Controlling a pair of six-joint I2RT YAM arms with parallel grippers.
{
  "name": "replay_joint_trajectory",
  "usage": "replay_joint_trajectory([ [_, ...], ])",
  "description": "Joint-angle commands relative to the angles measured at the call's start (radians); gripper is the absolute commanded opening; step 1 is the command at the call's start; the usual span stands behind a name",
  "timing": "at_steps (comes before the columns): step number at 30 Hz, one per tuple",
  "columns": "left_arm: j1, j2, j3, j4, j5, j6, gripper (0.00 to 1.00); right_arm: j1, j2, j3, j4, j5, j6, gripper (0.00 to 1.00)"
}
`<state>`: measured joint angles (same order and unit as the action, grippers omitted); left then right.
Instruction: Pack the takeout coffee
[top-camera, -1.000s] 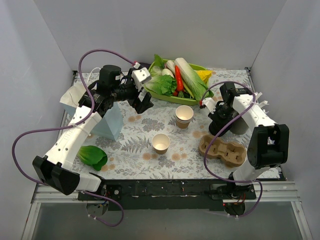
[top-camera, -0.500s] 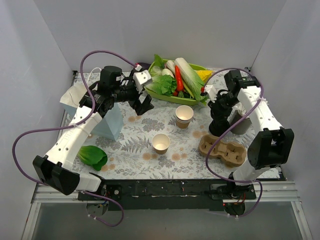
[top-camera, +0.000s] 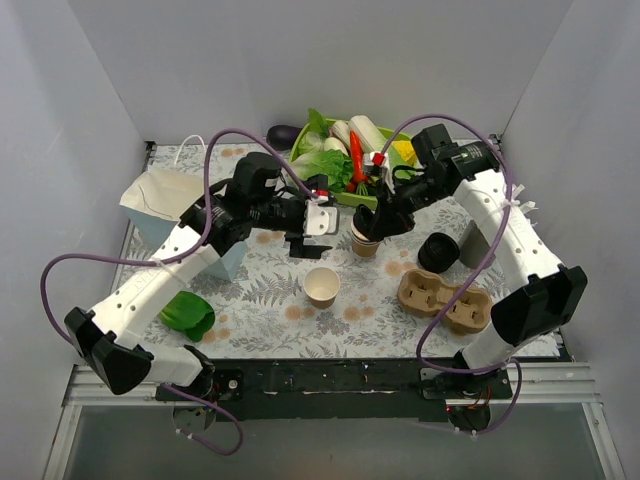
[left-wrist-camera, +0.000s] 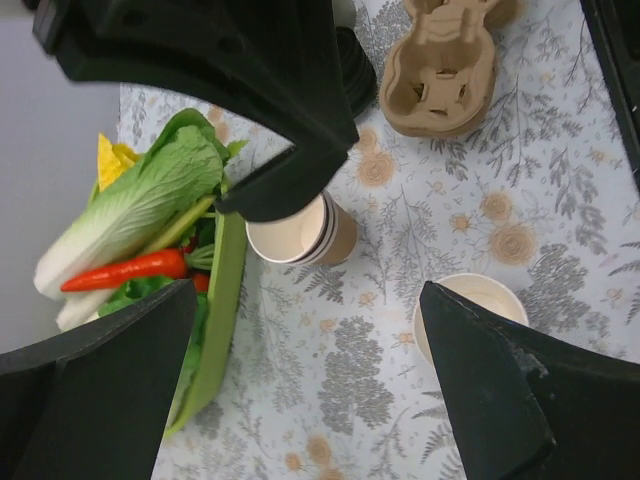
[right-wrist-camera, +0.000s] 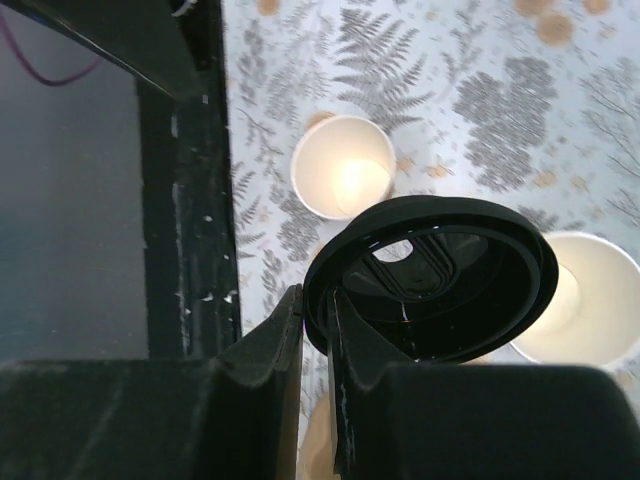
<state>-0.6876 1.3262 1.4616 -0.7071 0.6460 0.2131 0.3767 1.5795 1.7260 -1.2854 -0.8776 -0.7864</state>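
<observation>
My right gripper (right-wrist-camera: 315, 300) pinches a lid (right-wrist-camera: 430, 275) just above the far cup (left-wrist-camera: 300, 232). My left gripper (top-camera: 303, 230) gapes empty. No cup is lidded yet, and the carrier (top-camera: 443, 298) is unfilled.

**Robot lab test cell set up with takeout props**
Plain grey walls (top-camera: 90, 90) close in a floral-clothed desk (top-camera: 270, 290) on three sides. Two arms, left (top-camera: 160, 285) and right (top-camera: 510, 235), are bolted to a black rail (top-camera: 330, 380) at its near edge, with purple cables (top-camera: 60, 290) looping loose. On the desk are paper cups (top-camera: 322, 287), a pulp carrier (top-camera: 445, 298), a blue bag (top-camera: 155, 205) and a green tray (left-wrist-camera: 222, 300) of vegetables (left-wrist-camera: 140, 205).
</observation>
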Motion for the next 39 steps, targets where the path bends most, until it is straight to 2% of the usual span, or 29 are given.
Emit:
replay_joint_trajectory([
  [1, -0.023, 0.010, 0.008, -0.035, -0.026, 0.267, 0.97, 0.060, 0.037, 0.030, -0.025, -0.130, 0.044, 0.02],
  [4, -0.024, -0.004, -0.032, -0.035, -0.008, 0.372, 0.96, 0.097, 0.051, 0.041, -0.023, -0.129, 0.042, 0.02],
  [17, -0.058, -0.001, -0.122, 0.046, -0.012, 0.578, 0.83, 0.123, 0.122, 0.083, -0.012, -0.135, 0.062, 0.01],
  [22, -0.062, 0.030, -0.096, 0.031, -0.054, 0.598, 0.71, 0.136, 0.135, 0.095, -0.009, -0.115, 0.069, 0.01],
  [28, -0.063, 0.068, -0.069, -0.028, -0.095, 0.664, 0.62, 0.148, 0.148, 0.101, 0.009, -0.104, 0.101, 0.01],
  [32, -0.063, 0.076, -0.075, -0.034, -0.117, 0.689, 0.49, 0.149, 0.149, 0.099, 0.015, -0.103, 0.110, 0.01],
  [35, -0.066, 0.080, -0.076, -0.034, -0.121, 0.694, 0.46, 0.149, 0.149, 0.098, 0.020, -0.101, 0.116, 0.01],
  [39, -0.069, 0.088, -0.066, -0.032, -0.124, 0.678, 0.34, 0.149, 0.152, 0.101, 0.026, -0.086, 0.124, 0.01],
])
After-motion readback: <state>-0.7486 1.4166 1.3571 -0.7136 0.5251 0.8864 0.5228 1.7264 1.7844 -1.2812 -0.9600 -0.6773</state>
